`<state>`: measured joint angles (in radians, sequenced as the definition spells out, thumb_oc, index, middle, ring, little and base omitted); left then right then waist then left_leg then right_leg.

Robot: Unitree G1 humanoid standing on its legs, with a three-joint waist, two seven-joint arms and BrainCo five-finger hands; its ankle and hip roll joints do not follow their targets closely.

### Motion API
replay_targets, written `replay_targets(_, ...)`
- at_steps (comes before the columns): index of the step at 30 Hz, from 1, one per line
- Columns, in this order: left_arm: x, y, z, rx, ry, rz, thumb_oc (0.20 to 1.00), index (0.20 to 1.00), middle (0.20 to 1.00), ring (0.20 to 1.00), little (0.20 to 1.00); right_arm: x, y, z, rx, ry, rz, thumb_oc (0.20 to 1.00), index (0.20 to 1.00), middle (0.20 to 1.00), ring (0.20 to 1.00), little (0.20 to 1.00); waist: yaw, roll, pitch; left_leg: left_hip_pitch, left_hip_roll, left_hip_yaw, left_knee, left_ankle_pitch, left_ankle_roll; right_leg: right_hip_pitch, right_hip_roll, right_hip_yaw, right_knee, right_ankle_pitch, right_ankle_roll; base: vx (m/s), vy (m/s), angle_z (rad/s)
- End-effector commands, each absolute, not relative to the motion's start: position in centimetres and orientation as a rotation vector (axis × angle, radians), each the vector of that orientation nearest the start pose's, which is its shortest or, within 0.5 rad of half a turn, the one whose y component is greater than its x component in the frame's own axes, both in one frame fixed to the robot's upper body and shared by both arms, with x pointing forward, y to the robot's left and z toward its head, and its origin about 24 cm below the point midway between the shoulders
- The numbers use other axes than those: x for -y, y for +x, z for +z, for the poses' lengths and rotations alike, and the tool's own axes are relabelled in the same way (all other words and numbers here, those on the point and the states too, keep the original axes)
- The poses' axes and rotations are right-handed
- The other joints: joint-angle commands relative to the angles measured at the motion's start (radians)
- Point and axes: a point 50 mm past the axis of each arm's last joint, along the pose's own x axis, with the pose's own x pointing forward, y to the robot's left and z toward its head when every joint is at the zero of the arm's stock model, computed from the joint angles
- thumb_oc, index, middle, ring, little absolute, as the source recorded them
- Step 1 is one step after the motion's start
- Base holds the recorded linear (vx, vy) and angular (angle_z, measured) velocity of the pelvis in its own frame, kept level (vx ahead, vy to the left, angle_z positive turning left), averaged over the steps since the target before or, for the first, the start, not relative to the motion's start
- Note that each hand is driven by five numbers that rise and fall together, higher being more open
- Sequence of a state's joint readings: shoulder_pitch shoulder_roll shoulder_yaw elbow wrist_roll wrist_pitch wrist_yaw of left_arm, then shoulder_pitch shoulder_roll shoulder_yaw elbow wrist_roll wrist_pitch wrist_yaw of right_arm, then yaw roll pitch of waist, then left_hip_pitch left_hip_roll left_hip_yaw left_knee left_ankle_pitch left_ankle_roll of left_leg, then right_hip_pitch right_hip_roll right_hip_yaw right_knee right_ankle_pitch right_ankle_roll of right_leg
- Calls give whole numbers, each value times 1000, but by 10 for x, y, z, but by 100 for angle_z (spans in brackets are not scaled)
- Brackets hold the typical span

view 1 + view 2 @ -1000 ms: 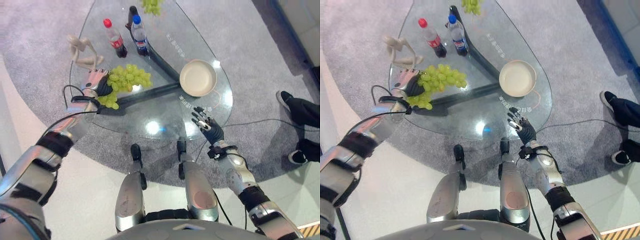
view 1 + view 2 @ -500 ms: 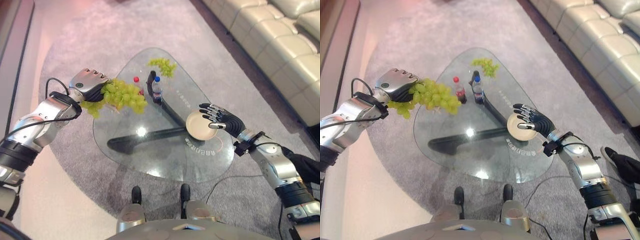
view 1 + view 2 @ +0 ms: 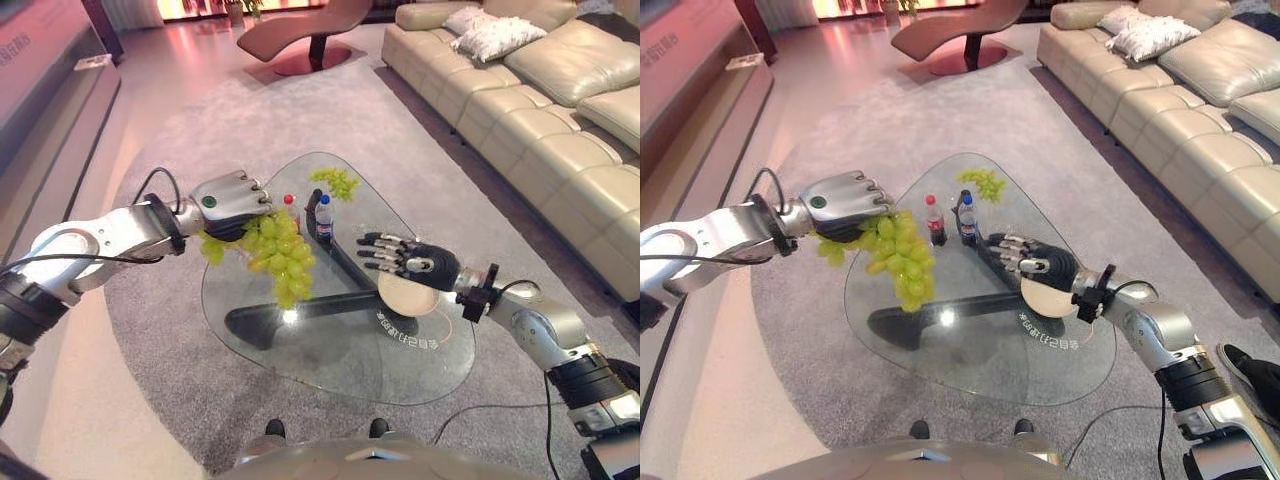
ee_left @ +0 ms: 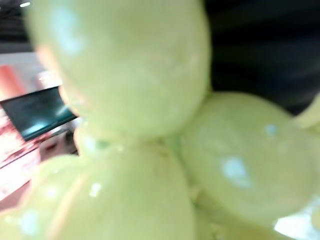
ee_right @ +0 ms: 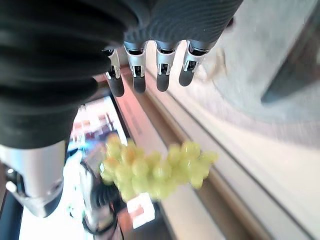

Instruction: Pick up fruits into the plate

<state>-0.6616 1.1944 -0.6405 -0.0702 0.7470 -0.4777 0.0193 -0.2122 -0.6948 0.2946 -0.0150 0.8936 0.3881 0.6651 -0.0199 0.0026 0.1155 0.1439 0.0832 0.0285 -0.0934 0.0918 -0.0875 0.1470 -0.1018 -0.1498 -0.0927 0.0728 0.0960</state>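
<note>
A big bunch of green grapes hangs in the air above the left part of the glass table. My left hand is shut on its top, and the grapes press close against that wrist's camera. My right hand is open, with straight fingers held level above the cream plate, pointing at the hanging grapes. The plate sits on the table's right side. A second, smaller bunch of grapes lies at the table's far end.
Two small bottles, one red-capped and one blue-capped, stand on the far half of the table behind the hanging bunch. A beige sofa runs along the right. A person's shoe shows at the lower right.
The camera has tilted up to show more of the room. My left hand has lifted the grapes off the table and carried them rightward. My right hand has risen over the plate.
</note>
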Motion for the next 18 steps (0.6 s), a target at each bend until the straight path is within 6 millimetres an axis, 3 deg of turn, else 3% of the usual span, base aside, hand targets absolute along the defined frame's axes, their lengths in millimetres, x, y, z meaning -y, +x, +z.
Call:
replay_targets(1, -163, 286, 224, 974, 1934, -602, 200, 200, 200, 200, 200, 150, 257, 98, -272, 321, 1104, 1000, 1000, 1000, 1000, 1000, 15, -18, -41, 49, -88, 59, 36, -161, 54, 32, 1, -41, 34, -74, 24, -14, 26, 5)
replay_targets(18, -120, 274, 234, 1137, 1806, -712, 200, 200, 200, 200, 200, 113, 247, 95, -301, 371, 1214, 1000, 1000, 1000, 1000, 1000, 21, -13, -46, 49, -92, 56, 26, -155, 54, 35, -3, -50, 22, -69, 27, -14, 9, 3)
